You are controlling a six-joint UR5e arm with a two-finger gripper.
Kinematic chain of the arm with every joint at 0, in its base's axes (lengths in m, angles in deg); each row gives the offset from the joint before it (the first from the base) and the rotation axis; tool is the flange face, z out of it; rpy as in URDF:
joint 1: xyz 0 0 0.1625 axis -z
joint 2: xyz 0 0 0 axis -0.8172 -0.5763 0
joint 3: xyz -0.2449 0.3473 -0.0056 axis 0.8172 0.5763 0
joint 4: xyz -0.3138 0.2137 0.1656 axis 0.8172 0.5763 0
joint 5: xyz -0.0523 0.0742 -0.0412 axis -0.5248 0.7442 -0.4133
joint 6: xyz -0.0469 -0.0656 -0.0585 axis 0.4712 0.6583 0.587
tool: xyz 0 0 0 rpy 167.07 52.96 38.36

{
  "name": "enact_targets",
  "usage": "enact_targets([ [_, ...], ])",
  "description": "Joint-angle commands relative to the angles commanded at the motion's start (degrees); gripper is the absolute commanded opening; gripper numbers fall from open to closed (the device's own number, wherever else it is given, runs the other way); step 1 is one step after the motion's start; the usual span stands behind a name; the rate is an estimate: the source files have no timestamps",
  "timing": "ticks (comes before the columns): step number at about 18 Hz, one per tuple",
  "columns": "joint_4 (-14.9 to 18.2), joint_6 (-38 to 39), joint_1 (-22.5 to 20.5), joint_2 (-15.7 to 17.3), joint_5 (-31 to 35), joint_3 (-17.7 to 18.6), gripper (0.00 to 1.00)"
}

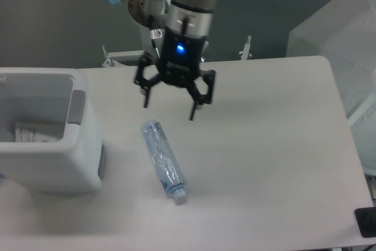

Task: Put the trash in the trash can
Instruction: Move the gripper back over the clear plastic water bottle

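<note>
Camera view: gripper [168, 107] spread wide, empty — above bottle [164, 160] top. Your risk — round bottle rolls off the fingers; packet [29, 133] sits in trash can [82, 145].

No words to read here.
The packet [30, 133] in the trash can [53, 166] has dark marks, too small to read.

Single high front view over table [264, 145]
</note>
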Motion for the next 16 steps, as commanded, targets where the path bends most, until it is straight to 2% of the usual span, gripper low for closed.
enact_targets([
  [2, 4.74, 2.8, 0.35, -3.78, 3.18, -4.73, 1.0],
  [6, 18.71, 7.82, 1.67, -13.0, 4.32, -18.0, 1.0],
  [8, 23.73, 8.96, 3.24, -17.14, 7.21, -22.5, 1.0],
  [9, 24.53, 9.84, 3.86, -18.46, 8.54, -23.47, 1.0],
  [16, 24.81, 16.78, 7.38, -25.49, 14.17, -25.85, 1.0],
])
